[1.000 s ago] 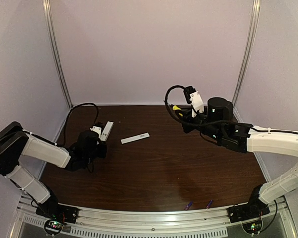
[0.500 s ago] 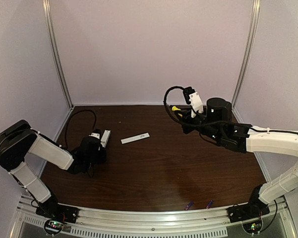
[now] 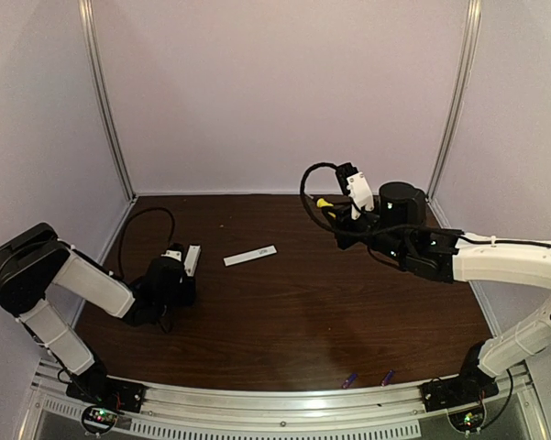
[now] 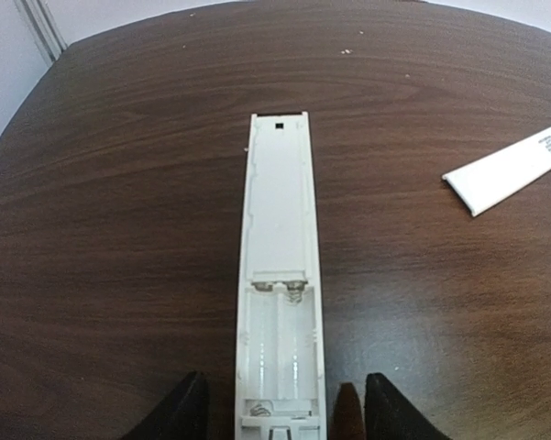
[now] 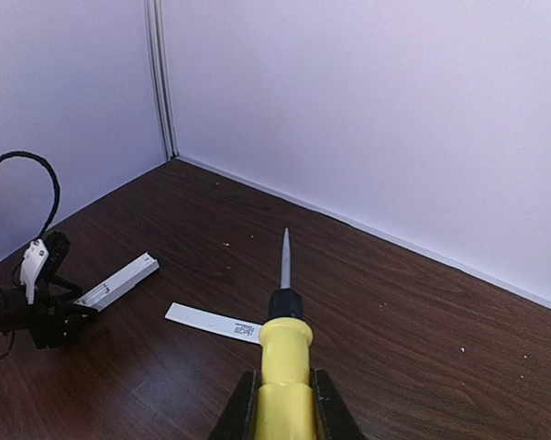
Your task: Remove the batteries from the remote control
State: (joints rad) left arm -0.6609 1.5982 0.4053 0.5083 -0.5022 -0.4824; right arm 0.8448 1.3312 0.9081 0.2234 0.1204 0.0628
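Note:
The remote control (image 4: 280, 229) lies flat on the dark table with its back up; its battery bay is uncovered and empty, only the springs showing. My left gripper (image 4: 280, 423) is open and straddles its near end, with a gap on each side. From above, the remote control (image 3: 192, 258) sits at the table's left, just beyond the left gripper (image 3: 180, 269). Two purple-blue batteries (image 3: 349, 379) (image 3: 387, 376) lie at the near edge on the right. My right gripper (image 5: 284, 408) is shut on a yellow-handled screwdriver (image 5: 284, 353), held above the table at the back right.
The thin white cover strip (image 3: 250, 256) lies in the middle of the table, right of the remote; the left wrist view shows this cover strip (image 4: 509, 170) at its right edge. A black cable (image 3: 137, 229) loops behind the left arm. Lilac walls close in the back and sides.
The left gripper has lowered the remote onto the table, drawn slightly nearer, and opened its jaws off it. The right arm has shifted slightly left, still holding the screwdriver.

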